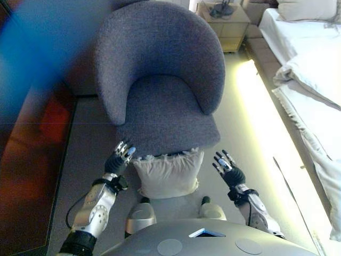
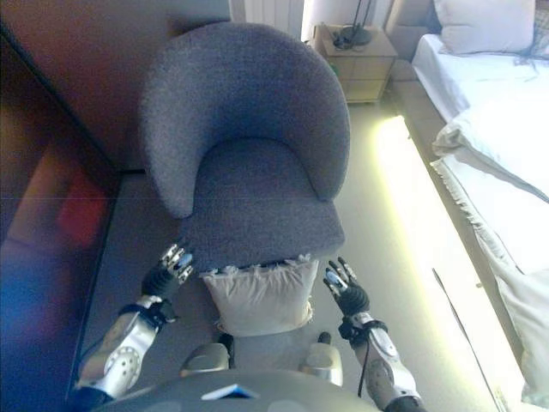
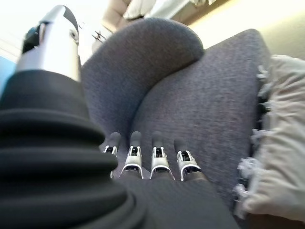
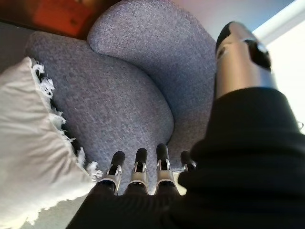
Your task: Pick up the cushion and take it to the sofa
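1. Left eye view. Cushion point(image 1: 168, 175): pale cream, soft, roughly square, fringed along its far edge; it stands on the floor point(image 1: 85, 154), leaning against the near front of the armchair point(image 1: 160, 80). Armchair: grey woven fabric, rounded tub back, flat seat. Left hand point(image 1: 121, 156): fingers straight and spread, just left of the cushion, holding nothing. Right hand point(image 1: 228, 169): fingers likewise apart, right of the cushion with a gap between, empty.

2. Right eye view. Same arrangement. Bed point(image 2: 506, 154) with white linen along the right; small bedside table point(image 2: 364, 56) at far right of the chair.

3. Left wrist view. Fingers point(image 3: 159, 155) extended in a row before the chair's coarse weave; cushion fringe at the side, not touched.

4. Right wrist view. Fingers point(image 4: 138, 169) straight, close beside the cushion's tasselled edge; contact cannot be confirmed.

5. Progress, as judged: cushion not yet grasped or lifted; both hands flank it. Remaining: close in, lift, carry, set down on the seat.
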